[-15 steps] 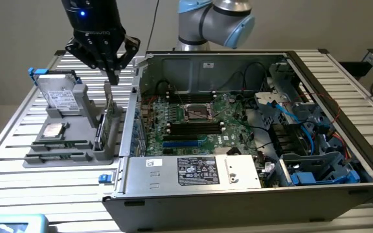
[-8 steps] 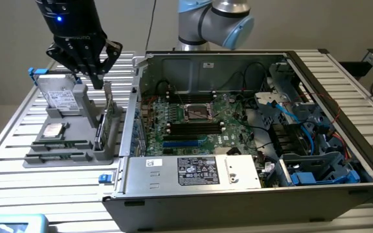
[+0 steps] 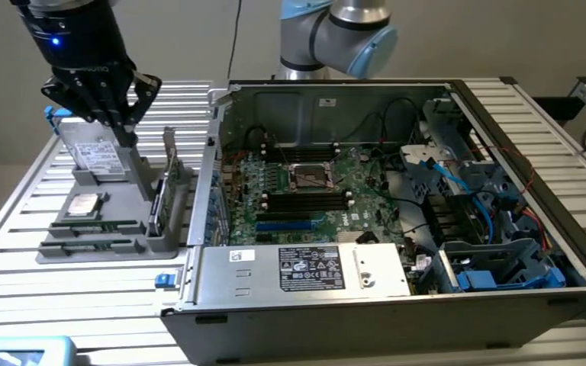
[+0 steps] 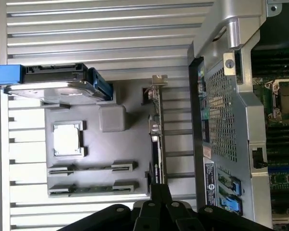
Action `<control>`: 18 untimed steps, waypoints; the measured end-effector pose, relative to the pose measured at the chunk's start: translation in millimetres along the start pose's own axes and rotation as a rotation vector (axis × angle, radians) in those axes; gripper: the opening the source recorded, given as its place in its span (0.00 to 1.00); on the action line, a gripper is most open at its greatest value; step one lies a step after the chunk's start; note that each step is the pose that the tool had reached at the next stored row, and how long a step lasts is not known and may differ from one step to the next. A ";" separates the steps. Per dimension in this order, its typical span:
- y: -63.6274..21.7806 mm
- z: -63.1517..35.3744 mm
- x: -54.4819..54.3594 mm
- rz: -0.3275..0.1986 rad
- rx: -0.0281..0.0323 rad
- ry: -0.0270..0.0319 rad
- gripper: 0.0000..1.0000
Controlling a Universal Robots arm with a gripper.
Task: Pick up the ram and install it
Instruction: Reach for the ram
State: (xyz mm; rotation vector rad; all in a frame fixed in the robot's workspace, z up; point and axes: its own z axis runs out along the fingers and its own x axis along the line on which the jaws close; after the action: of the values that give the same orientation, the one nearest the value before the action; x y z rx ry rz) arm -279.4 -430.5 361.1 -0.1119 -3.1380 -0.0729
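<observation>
An open computer case (image 3: 375, 328) lies on the slatted metal counter (image 3: 13, 236). Inside it are a green motherboard (image 3: 304, 194), a silver labelled box (image 3: 308, 268) along the near wall and blue cables (image 3: 454, 171). Just beside the case, on the exterior view's left, a grey tray (image 3: 165, 245) holds an upright hard drive (image 3: 89, 156), a flat processor chip (image 3: 85, 206) and, nearest the case, a green card (image 3: 174, 179) standing on edge.

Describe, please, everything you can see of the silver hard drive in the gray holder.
The hard drive is a flat silver metal box with a white printed label on its broad face and blue plastic rails at both ends. It stands upright on a long edge in a slot at the back of the gray holder in the exterior view. Only the holder touches it; the shut gripper hangs above, apart from it.
</observation>
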 end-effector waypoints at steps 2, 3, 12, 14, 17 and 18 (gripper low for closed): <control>-0.8 2.5 8.4 0.000 0.0003 0.0048 0.11; -1.2 3.9 13.0 0.000 0.0005 0.0080 0.11; -4.6 13.5 53.2 0.001 0.0028 0.0283 0.11; -5.2 14.3 61.6 0.001 0.0040 0.0304 0.11; -5.7 15.4 67.7 0.001 0.0087 0.0317 0.11; -5.7 15.5 68.3 0.001 0.0117 0.0316 0.11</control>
State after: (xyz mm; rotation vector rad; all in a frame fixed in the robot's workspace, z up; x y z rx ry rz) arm -348.0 -430.6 345.5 -0.1106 -3.1063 -0.0558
